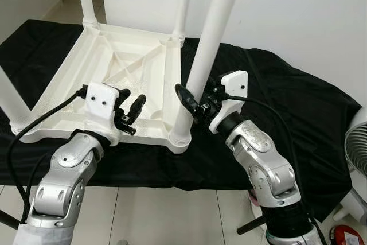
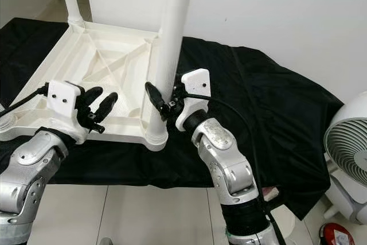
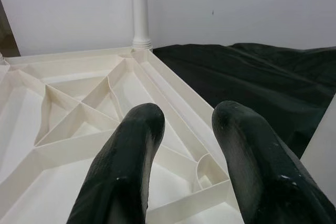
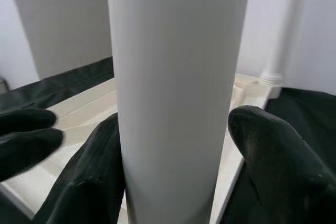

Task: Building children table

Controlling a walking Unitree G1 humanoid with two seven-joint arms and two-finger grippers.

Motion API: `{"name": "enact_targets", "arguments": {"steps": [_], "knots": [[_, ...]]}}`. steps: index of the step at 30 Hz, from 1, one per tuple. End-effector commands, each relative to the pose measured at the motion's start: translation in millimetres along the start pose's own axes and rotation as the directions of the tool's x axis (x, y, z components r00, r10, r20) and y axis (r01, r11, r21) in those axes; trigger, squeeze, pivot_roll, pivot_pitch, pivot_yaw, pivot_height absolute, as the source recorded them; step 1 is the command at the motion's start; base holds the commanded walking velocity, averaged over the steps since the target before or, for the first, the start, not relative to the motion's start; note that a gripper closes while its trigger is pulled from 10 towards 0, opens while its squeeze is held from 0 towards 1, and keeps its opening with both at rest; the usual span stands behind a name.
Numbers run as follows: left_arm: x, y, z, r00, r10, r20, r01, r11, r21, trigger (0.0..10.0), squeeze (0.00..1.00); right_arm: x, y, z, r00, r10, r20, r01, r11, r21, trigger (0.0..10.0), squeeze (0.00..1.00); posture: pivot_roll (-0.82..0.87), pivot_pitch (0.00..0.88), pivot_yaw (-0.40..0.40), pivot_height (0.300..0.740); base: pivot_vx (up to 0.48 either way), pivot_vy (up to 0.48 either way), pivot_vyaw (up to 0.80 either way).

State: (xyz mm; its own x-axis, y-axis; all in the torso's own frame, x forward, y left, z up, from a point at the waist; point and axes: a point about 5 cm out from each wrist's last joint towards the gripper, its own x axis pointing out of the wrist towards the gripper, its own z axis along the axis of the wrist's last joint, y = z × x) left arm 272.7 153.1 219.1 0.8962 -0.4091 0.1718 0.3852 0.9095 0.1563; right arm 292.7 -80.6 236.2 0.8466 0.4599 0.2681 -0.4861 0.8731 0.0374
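- Tabletop, white plastic with a ribbed underside, is lying upside down on a black cloth spread over a raised surface, with white legs standing up from its corners.
- Near leg is standing in the front corner socket on the robot's right, leaning a little as it rises out of view.
- Right gripper is reaching around this leg low down, one black finger on each side; in the right wrist view the fingers are spread about the leg, and contact cannot be told.
- Left gripper is hovering over the tabletop's front edge, its fingers apart and holding nothing.
- White fan is standing on the floor at the right.
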Motion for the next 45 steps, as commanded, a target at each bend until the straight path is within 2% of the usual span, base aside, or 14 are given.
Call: {"name": "enact_targets", "arguments": {"steps": [1, 8, 9, 12, 13, 23, 30, 36, 37, 39, 40, 41, 42, 45], "knots": [[-0.4, -5.2, 6.2, 0.995, -0.094, 0.013, 0.094, 0.996, 0.003, 10.0, 0.00, -4.8, -25.0, -12.8, 0.979, -0.181, -0.091, 0.184, 0.983, 0.028, 10.0, 0.00, 0.12, 0.095, -0.116, 0.740, 0.000, 0.000, 0.00], [1.9, -6.0, 7.3, 0.997, -0.082, 0.009, 0.082, 0.997, 0.001, 10.0, 0.00, -7.3, -21.9, -19.6, 0.972, -0.202, -0.120, 0.209, 0.977, 0.048, 10.0, 0.00, 0.12, 0.095, -0.116, 0.740, 0.000, 0.000, 0.00], [3.0, -6.8, 5.7, 0.997, -0.083, 0.003, 0.083, 0.997, 0.000, 10.0, 0.00, -6.1, -20.4, -18.9, 0.972, -0.207, -0.113, 0.212, 0.977, 0.034, 4.6, 0.00, 0.11, 0.097, -0.110, 0.740, 0.000, 0.000, 0.00], [3.3, -7.3, 5.0, 0.996, -0.084, 0.001, 0.084, 0.996, 0.000, 10.0, 0.00, -5.2, -19.4, -18.1, 0.972, -0.208, -0.108, 0.212, 0.977, 0.021, 4.6, 0.00, 0.11, 0.097, -0.110, 0.740, 0.000, 0.000, 0.00], [3.8, -7.2, 4.8, 0.996, -0.084, 0.000, 0.084, 0.996, -0.001, 10.0, 0.00, -3.8, -19.3, -17.1, 0.973, -0.205, -0.103, 0.206, 0.979, -0.003, 10.0, 0.00, 0.10, 0.095, -0.109, 0.740, 0.000, 0.000, 0.00], [7.2, -8.5, 5.1, 0.997, -0.083, 0.001, 0.083, 0.997, -0.004, 10.0, 0.00, 11.3, -20.8, -0.7, 0.980, -0.197, -0.036, 0.192, 0.975, -0.108, 10.0, 0.00, 0.10, 0.089, -0.111, 0.740, 0.000, 0.000, 0.00], [7.1, -10.1, 5.1, 0.996, -0.089, 0.001, 0.089, 0.996, -0.004, 10.0, 0.00, 12.9, -20.2, 1.3, 0.975, -0.222, -0.024, 0.220, 0.973, -0.068, 10.0, 0.00, 0.10, 0.087, -0.114, 0.740, 0.000, 0.000, 0.00], [4.9, -19.5, 5.5, 0.985, -0.174, -0.010, 0.173, 0.984, -0.030, 10.0, 0.00, 8.4, -26.8, -7.3, 0.954, -0.290, -0.078, 0.298, 0.947, 0.121, 10.0, 0.00, 0.10, 0.086, -0.116, 0.740, 0.000, 0.000, 0.00], [2.7, -25.4, 5.2, 0.975, -0.221, -0.017, 0.220, 0.975, -0.027, 10.0, 0.00, 6.6, -29.5, -10.6, 0.949, -0.301, -0.096, 0.315, 0.926, 0.209, 10.0, 0.00, 0.10, 0.084, -0.113, 0.740, 0.000, 0.000, 0.00], [2.7, -25.4, 5.2, 0.975, -0.221, -0.017, 0.220, 0.975, -0.027, 10.0, 0.00, 6.6, -29.5, -10.6, 0.949, -0.301, -0.096, 0.315, 0.926, 0.209, 10.0, 0.00, 0.10, 0.084, -0.113, 0.740, 0.000, 0.000, 0.00], [0.8, -30.8, 4.5, 0.965, -0.260, -0.025, 0.260, 0.965, -0.023, 10.0, 0.00, 5.1, -33.2, -13.0, 0.944, -0.311, -0.107, 0.329, 0.899, 0.290, 10.0, 0.00, 0.09, 0.084, -0.112, 0.740, 0.000, 0.000, 0.00], [0.8, -30.8, 4.5, 0.965, -0.260, -0.025, 0.260, 0.965, -0.023, 10.0, 0.00, 5.1, -33.2, -13.0, 0.944, -0.311, -0.107, 0.329, 0.899, 0.290, 10.0, 0.00, 0.09, 0.084, -0.112, 0.740, 0.000, 0.000, 0.00], [-0.1, -37.5, 3.0, 0.952, -0.303, -0.036, 0.303, 0.953, -0.021, 10.0, 0.00, 1.8, -43.2, -16.5, 0.936, -0.333, -0.113, 0.347, 0.826, 0.443, 10.0, 0.00, 0.09, 0.082, -0.108, 0.740, 0.000, 0.000, 0.00], [1.8, -38.2, 1.8, 0.951, -0.305, -0.043, 0.304, 0.952, -0.022, 10.0, 0.00, -0.4, -50.2, -19.1, 0.933, -0.341, -0.117, 0.348, 0.765, 0.542, 10.0, 0.00, 0.09, 0.082, -0.105, 0.740, 0.000, 0.000, 0.00]]}}
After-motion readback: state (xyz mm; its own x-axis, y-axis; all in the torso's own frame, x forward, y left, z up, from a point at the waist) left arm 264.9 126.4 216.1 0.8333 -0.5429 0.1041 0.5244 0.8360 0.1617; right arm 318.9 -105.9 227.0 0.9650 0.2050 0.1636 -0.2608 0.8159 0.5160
